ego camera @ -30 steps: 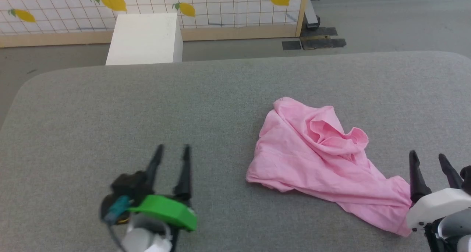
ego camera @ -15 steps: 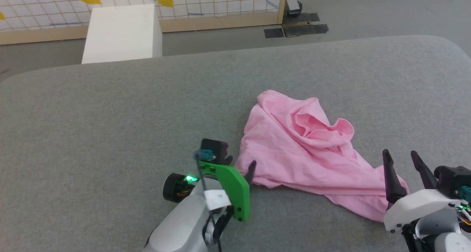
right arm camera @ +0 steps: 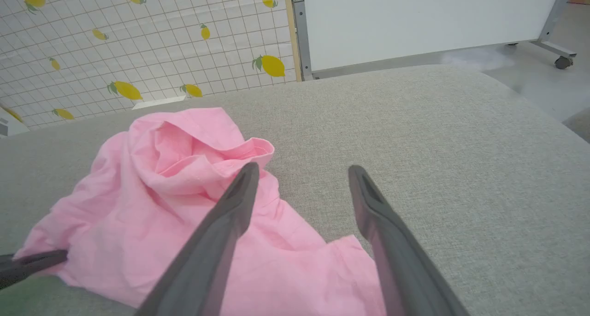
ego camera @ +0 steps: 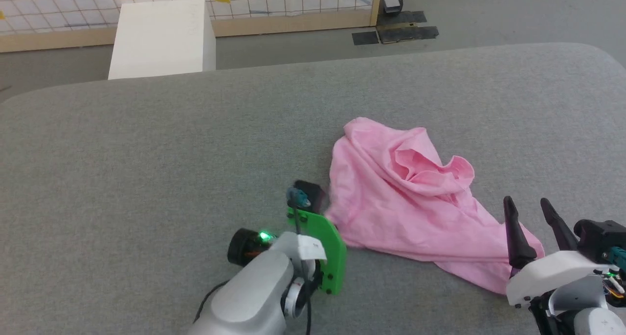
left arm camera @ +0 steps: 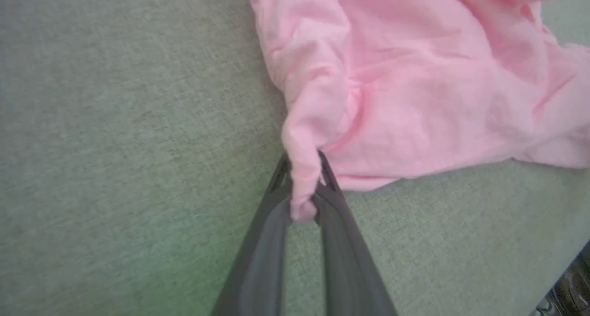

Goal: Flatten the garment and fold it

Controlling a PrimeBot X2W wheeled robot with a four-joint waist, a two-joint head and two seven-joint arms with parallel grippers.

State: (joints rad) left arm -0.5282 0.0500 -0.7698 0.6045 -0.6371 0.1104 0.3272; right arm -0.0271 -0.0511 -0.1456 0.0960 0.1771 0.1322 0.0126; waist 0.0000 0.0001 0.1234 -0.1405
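Note:
The pink garment (ego camera: 391, 203) lies crumpled on the grey table (ego camera: 146, 168), right of centre, with a rolled opening (ego camera: 440, 171) on top. In the left wrist view my left gripper (left arm camera: 302, 163) is shut on a bunched fold at the garment's (left arm camera: 415, 99) near left corner. In the head view its green wrist plate (ego camera: 325, 244) covers the fingers at that corner. My right gripper (ego camera: 525, 203) stands open over the garment's near right tail, with nothing between its fingers (right arm camera: 230, 214); the garment (right arm camera: 152, 191) lies to its left in the right wrist view.
A white box (ego camera: 161, 36) stands on the floor beyond the table's far left edge. Behind it runs a lemon-patterned screen (right arm camera: 138, 39), with a whiteboard on wheels (right arm camera: 415, 16) next to it. Bare grey table surface (right arm camera: 438, 136) stretches right of the garment.
My left arm swung right across the table to the garment's near left corner and shut on a fold there. The head camera shifted a little. The right gripper stays open in place.

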